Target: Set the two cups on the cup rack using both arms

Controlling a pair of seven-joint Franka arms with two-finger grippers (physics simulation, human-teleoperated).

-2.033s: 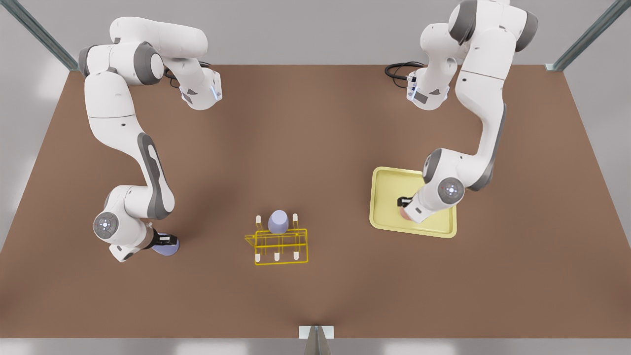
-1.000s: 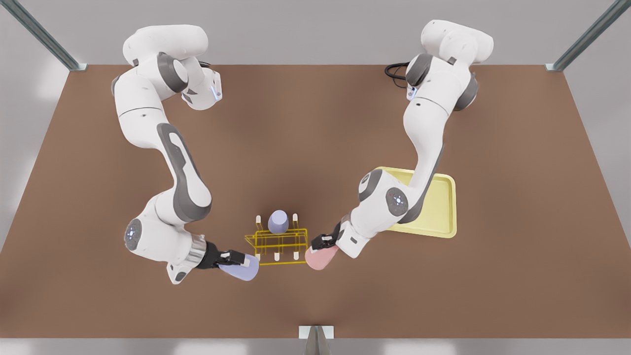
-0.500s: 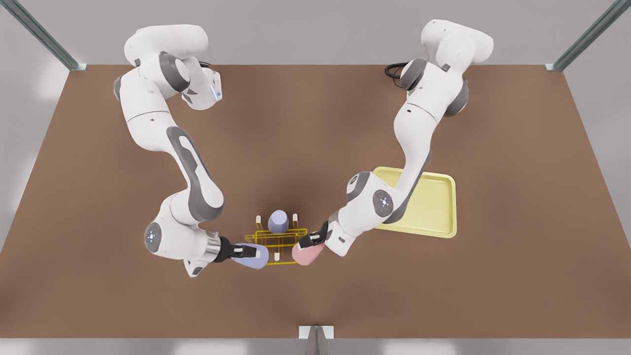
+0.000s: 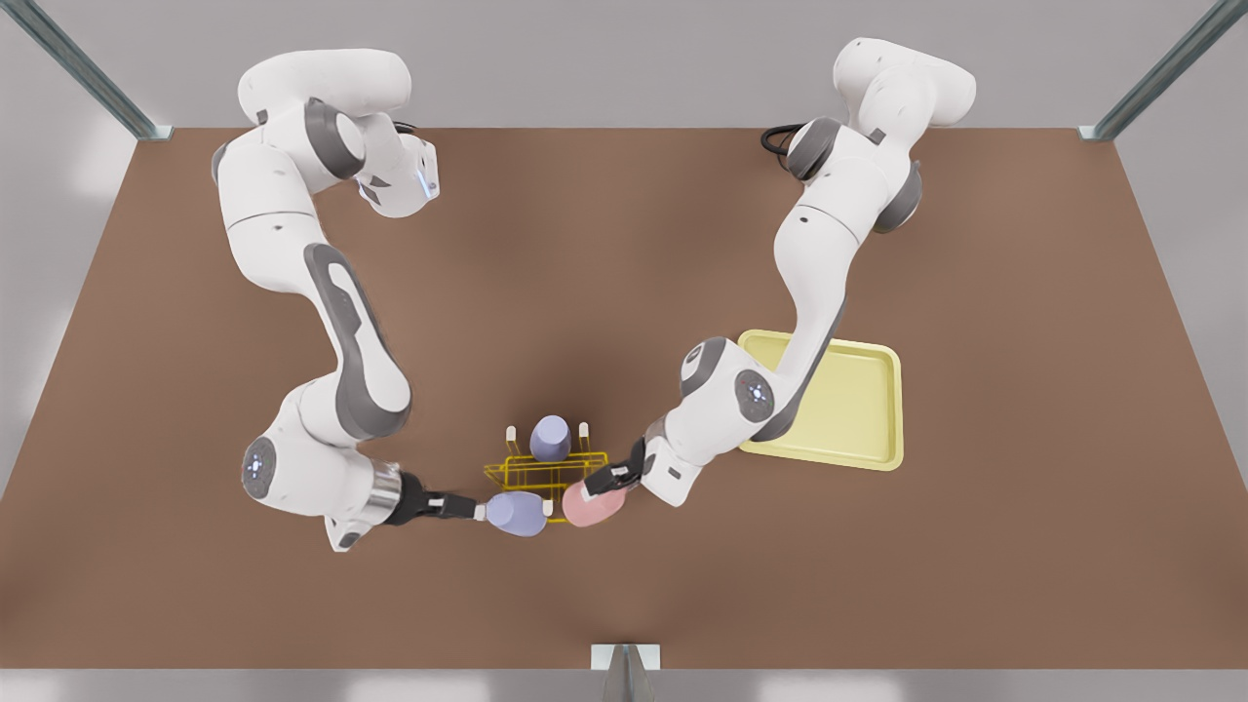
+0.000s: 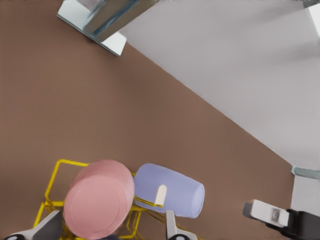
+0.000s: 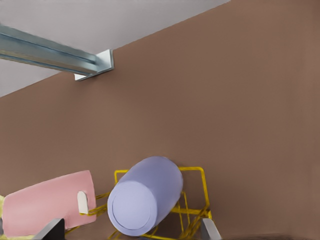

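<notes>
Sideways on yellow rack [image 4: 498, 474], pink cup [image 4: 588, 506], lavender cup [image 4: 518, 514]; right pincer [image 4: 468, 507] spread, left pincer [image 4: 610, 478] grip unclear.

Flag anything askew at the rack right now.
The lavender-blue cup and pink cup lie tipped sideways across the cup rack's near edge, leaning toward each other, unlike the third cup standing at the back. The right gripper sits just off the lavender-blue cup, the left gripper at the pink.

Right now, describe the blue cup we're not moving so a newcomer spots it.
Find the yellow wire rack mid-table. The spare cup sits on its row nearer the arm bases, between two white-tipped pegs. The other lavender cup lies tipped beside the pink cup on the opposite row.
</notes>
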